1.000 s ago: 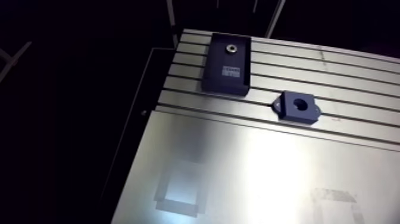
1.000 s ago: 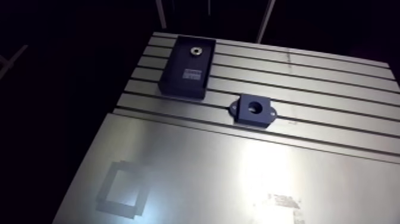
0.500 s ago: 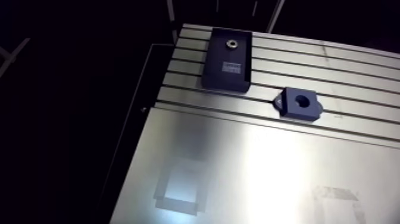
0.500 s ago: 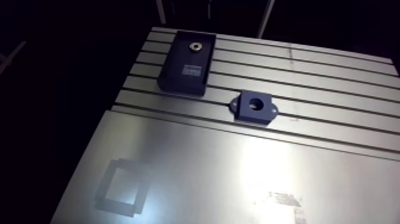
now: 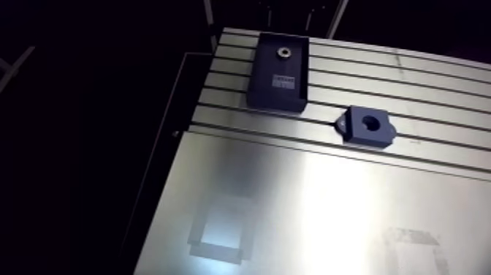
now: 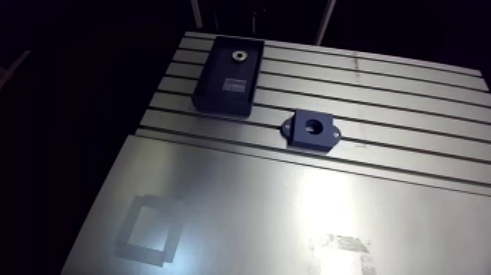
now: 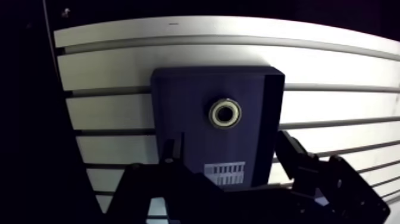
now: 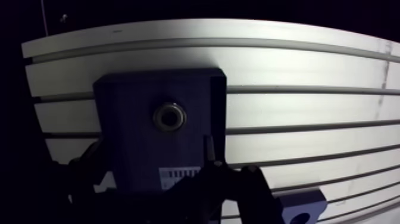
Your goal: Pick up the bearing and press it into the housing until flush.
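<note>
- Table (image 5: 329, 212): smooth plate on the near side, slotted section on the far side.
- Housing (image 5: 358, 136): dark block with its round bore facing up. It sits on the slots just past the plate edge, right of the tray and nearer, apart from it.
- Tray (image 5: 272, 99): dark rectangle on the slots, far left, with a pale label (image 5: 283, 80) near its middle.
- Bearing (image 7: 225, 112): metal ring lying flat in the tray's far end, well apart from the housing.
- Gripper (image 7: 229, 146): above the tray in the wrist view. Fingers (image 7: 291, 152) are spread wide and hold nothing. The bearing lies ahead of the gap, untouched.
</note>
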Action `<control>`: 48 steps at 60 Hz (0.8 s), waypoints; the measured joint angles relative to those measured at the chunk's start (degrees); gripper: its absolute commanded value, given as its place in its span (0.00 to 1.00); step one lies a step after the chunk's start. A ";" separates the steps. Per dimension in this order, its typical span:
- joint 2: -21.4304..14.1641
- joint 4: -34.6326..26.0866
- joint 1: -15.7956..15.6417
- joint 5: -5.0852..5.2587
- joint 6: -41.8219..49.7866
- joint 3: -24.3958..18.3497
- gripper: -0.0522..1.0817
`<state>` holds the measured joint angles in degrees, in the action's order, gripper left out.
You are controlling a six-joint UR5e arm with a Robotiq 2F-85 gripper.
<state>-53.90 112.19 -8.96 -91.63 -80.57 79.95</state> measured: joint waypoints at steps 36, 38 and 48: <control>1.62 2.35 0.34 0.02 -0.47 0.95 0.32; 1.69 2.38 0.34 0.02 -0.53 0.97 0.32; 2.04 2.44 0.40 0.01 -0.72 1.10 0.33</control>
<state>-51.85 114.63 -8.56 -91.62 -81.29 81.05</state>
